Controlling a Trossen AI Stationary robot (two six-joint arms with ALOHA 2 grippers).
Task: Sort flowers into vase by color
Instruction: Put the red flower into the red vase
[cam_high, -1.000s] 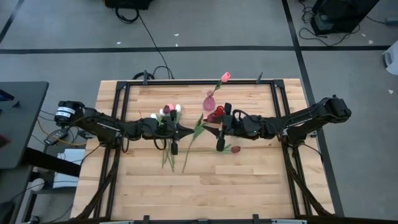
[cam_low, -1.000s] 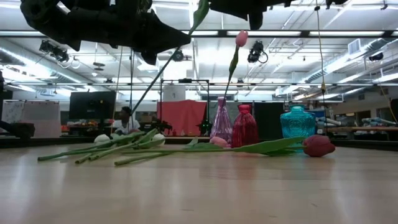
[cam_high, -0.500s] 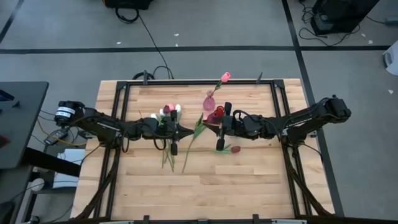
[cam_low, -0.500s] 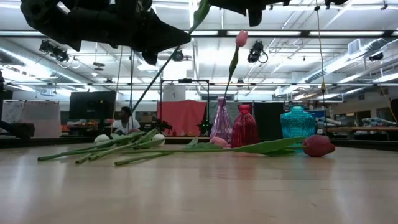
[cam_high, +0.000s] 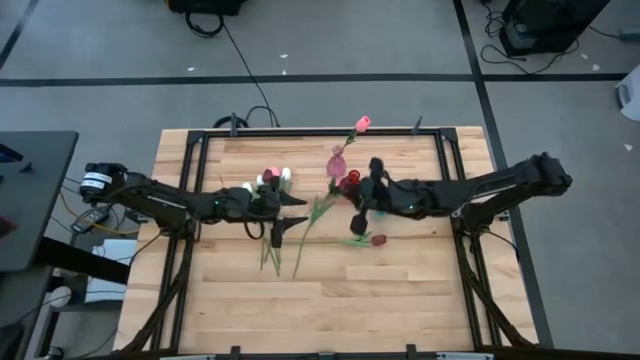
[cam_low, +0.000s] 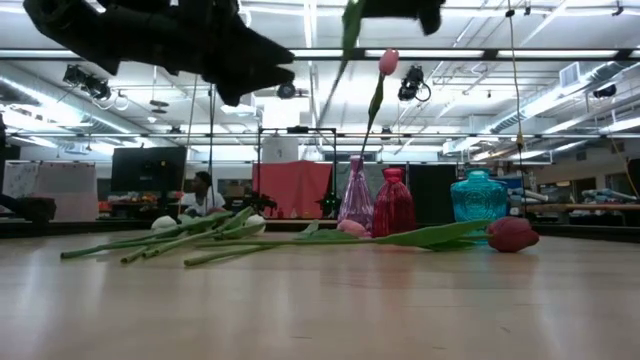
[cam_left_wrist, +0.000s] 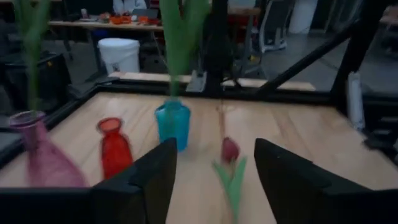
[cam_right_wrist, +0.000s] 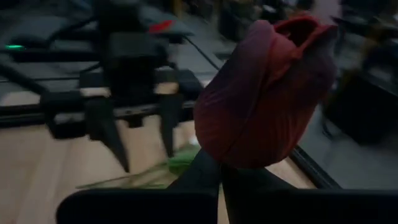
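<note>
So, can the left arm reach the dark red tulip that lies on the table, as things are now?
Probably yes. The left gripper is open and empty, and the dark red tulip lies straight ahead of it on bare wood. The right gripper, shut on another red tulip, hovers near, so the arms might crowd.

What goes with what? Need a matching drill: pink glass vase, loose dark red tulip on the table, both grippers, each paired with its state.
Things
A. pink glass vase
B. loose dark red artificial tulip near the teal vase
C. left gripper
D. right gripper

States
1. open, nothing between the fingers
2. shut on a second dark red tulip
3. holds one pink tulip upright
4. lying on the wooden table

Pairs: A-3, B-4, C-1, D-2
</note>
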